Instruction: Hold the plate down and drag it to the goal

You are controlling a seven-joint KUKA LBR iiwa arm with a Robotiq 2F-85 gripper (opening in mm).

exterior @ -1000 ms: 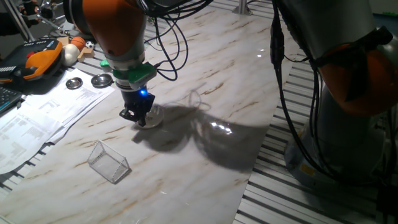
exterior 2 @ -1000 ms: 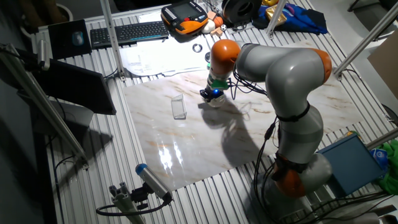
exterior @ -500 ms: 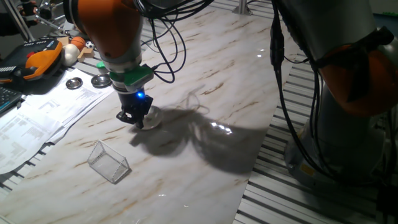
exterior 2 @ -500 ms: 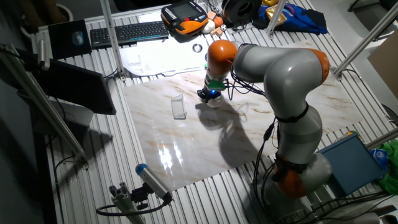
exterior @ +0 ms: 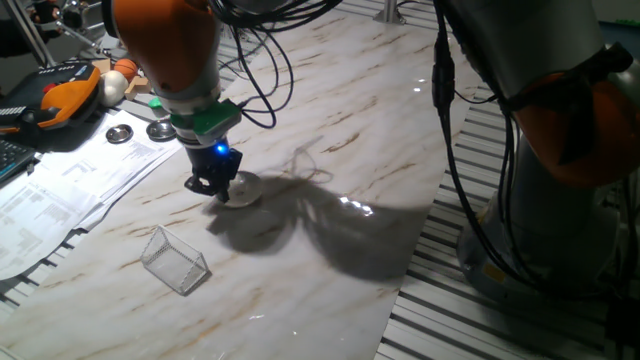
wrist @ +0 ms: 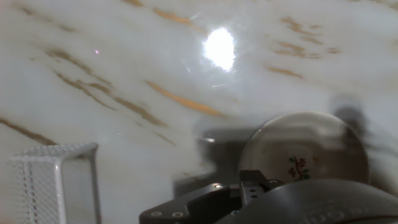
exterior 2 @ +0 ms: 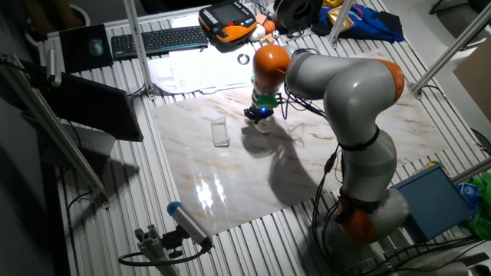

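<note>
The claw [exterior: 222,192] hangs just above the white plate [exterior: 243,188] on the marble bench [exterior: 330,120]; it is fully shut. The clear goal box [exterior: 174,261] stands near, apart.

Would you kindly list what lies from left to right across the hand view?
The goal, a see-through box at the lower left → bare marble table → the plate, a white disc at the lower right, partly behind the hand's dark body.

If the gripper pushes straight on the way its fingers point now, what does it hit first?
The gripper points down at the tabletop, so the first thing in line is the plate directly under its fingertips. It looks already on or just above it; contact itself isn't clear from these views.
</note>
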